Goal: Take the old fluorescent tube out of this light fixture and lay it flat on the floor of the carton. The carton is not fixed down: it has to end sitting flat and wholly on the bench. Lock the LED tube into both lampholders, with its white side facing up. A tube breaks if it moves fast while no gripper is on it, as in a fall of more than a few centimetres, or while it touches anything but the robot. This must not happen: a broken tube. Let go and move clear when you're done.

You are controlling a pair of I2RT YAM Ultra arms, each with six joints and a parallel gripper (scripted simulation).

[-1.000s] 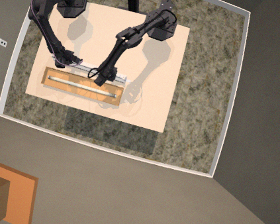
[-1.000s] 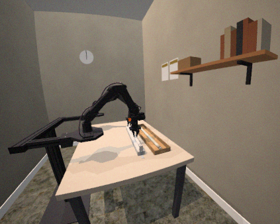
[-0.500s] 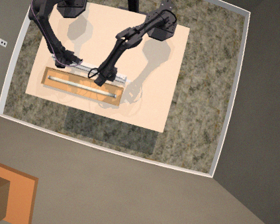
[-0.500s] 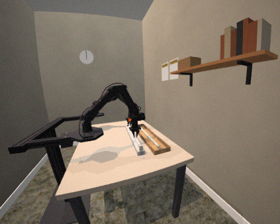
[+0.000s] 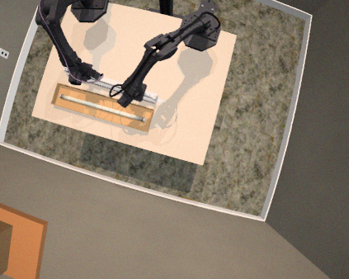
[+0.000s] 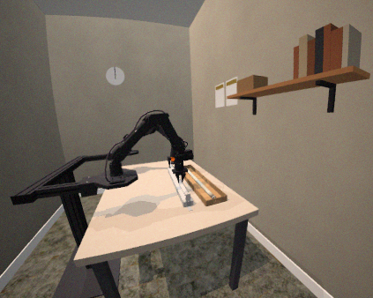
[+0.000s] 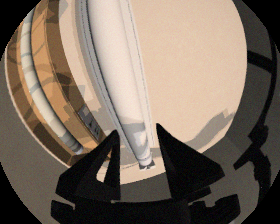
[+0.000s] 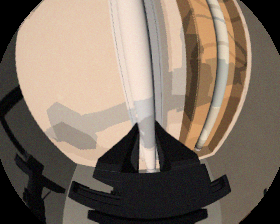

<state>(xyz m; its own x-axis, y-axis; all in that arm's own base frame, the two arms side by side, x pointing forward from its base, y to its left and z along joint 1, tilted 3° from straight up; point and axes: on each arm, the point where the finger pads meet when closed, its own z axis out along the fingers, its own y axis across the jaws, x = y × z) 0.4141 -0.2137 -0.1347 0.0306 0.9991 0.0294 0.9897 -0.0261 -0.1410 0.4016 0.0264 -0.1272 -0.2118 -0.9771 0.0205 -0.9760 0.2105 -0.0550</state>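
The LED tube [image 5: 108,84] [image 7: 116,65] [image 8: 136,50] lies white side up along the long white fixture [image 5: 153,97] [image 6: 184,195]. My left gripper [image 5: 130,96] [image 7: 136,130] is open astride one end of the tube, with a gap on each side. My right gripper [image 5: 82,77] [image 8: 146,124] is shut on the tube near its other end. The old fluorescent tube [image 5: 100,107] [image 6: 204,187] [image 7: 32,87] [image 8: 220,75] lies flat in the brown carton [image 5: 83,110] [image 6: 216,202] [image 7: 53,60] [image 8: 196,60], which sits parallel to the fixture. One of the lampholders is in plain view.
The carton sits flat and wholly on the bench [image 5: 174,124] [image 6: 155,229], close to its wall-side edge. The arm bases stand on a black frame [image 6: 45,185] on the opposite side. A shelf [image 6: 296,84] with books and a box is high on the wall.
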